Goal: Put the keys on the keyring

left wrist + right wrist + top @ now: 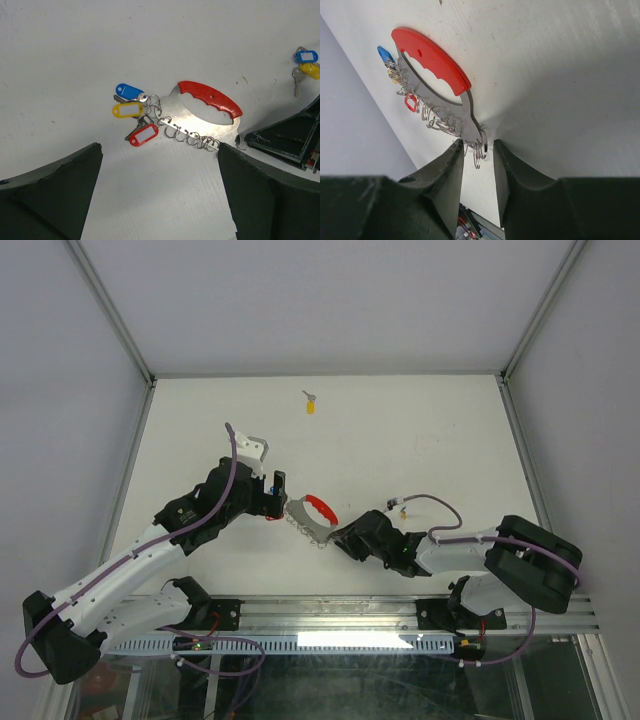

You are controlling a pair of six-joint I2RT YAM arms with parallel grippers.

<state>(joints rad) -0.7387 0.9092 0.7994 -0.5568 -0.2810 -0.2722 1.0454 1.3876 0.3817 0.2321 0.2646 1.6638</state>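
Note:
The keyring (210, 98) lies flat on the white table: a curved red strip on a thin metal plate, with a row of wire rings (192, 138) along its edge. It also shows in the top view (318, 506) and the right wrist view (432, 59). Three keys with blue (129, 91), yellow (127, 110) and red (144, 135) tags hang at its left end. My left gripper (160, 200) is open wide and empty just before the rings (280, 498). My right gripper (479, 150) is closing on the keyring's other end (338, 536).
Two more keys with blue (306, 56) and yellow (312, 71) tags lie beyond the right gripper, by its cable (400, 505). One yellow-tagged key (311, 405) lies far back near the rear wall. Walls enclose the table on three sides.

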